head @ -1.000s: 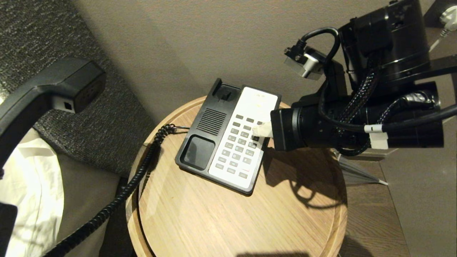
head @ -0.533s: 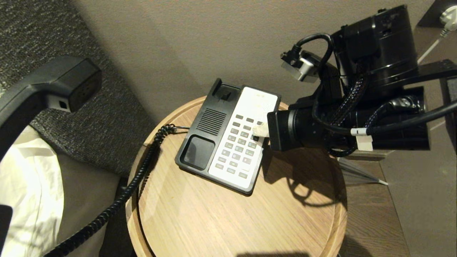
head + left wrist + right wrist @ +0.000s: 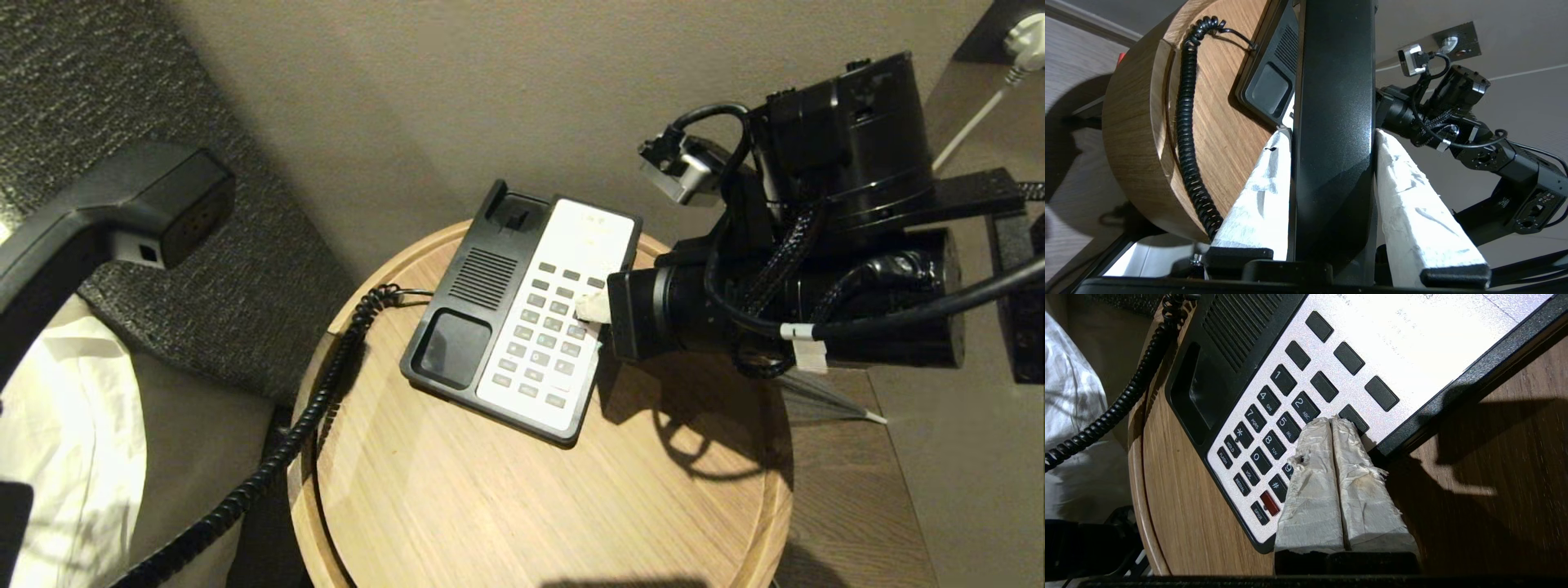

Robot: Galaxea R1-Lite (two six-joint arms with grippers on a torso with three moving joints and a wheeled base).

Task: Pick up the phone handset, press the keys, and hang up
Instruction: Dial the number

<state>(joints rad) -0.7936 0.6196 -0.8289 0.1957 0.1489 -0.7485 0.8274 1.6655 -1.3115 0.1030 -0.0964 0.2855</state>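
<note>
The phone handset, long and black, is held up in the air left of the table. In the left wrist view my left gripper is shut on the handset, one white-wrapped finger on each side. Its coiled cord runs down off the table edge. The phone base lies on the round wooden table, its cradle empty. My right gripper is shut, with its tips down on the keys beside the 2 and 5. In the head view the right gripper is at the keypad's right column.
A grey upholstered panel and white bedding lie left of the table. The wall runs behind it, with a socket and plug at the far right. Bare tabletop lies in front of the phone.
My right arm has drifted a little left and down, and its tips have stayed on the keypad's right column. The handset has barely shifted.
</note>
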